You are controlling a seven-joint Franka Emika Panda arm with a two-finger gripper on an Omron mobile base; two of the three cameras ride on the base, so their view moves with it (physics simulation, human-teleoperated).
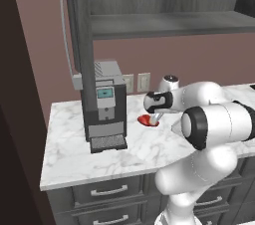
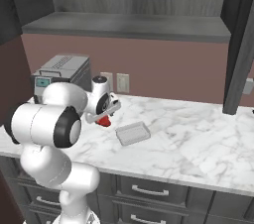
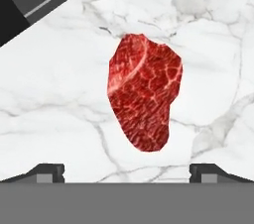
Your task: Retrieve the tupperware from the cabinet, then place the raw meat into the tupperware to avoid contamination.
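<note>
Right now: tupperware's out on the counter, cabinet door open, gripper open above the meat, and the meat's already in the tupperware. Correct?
Not quite. The raw meat lies on the bare marble counter, apart from the empty tupperware; the right base view shows it. The rest holds: the cabinet door is open, and the open gripper is above the meat.

In front of me runs a white marble counter point(image 1: 74, 159) with grey veins, over dark grey drawers point(image 2: 149, 191) with curved silver handles. The wall point(image 2: 168, 69) behind is a dull rose-brown, with two pale outlets point(image 1: 137, 82) set side by side. A black and silver coffee machine point(image 1: 104, 107) stands on the counter against that wall. Light is even, without hard shadows.
</note>
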